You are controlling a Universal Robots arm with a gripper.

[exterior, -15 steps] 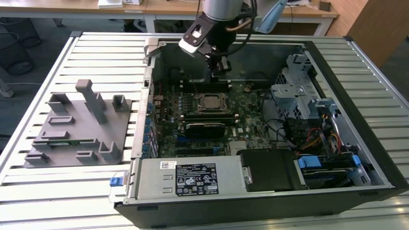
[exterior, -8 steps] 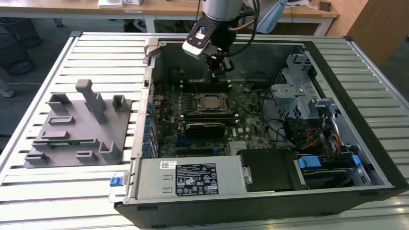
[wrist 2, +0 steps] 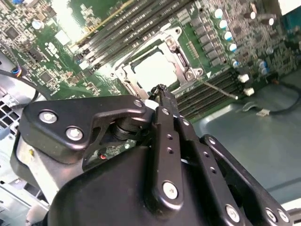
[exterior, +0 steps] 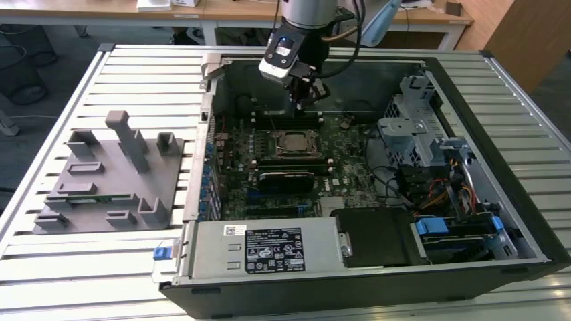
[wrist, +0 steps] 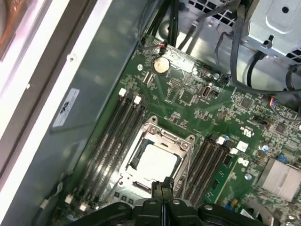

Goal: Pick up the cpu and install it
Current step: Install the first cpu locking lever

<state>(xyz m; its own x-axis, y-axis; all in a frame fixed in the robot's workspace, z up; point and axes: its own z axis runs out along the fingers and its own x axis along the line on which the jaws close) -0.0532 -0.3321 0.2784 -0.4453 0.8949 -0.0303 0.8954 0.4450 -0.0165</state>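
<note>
An open computer case lies on its side on a pale slatted metal desk, its motherboard facing up. Toward the exterior view's left a grey moulded fixture with several upright posts rests on the same slats, apart from the case. Pale wooden desks line the far side of the room, a wooden cabinet stands at the exterior view's right, and dark floor shows beyond the slatted desk's edge.

The arm's black hand hangs inside the case above the far part of the board, its two fingers pressed together with nothing between them, as both wrist views show. The cpu lies flat in the socket frame at the middle of the board, its silver top bright under the light, flanked on both sides by rows of dark memory slots. In both wrist views the chip sits just beyond the closed fingertips, not touched by them. A grey power supply box with a dark label fills the case's near corner.
</note>
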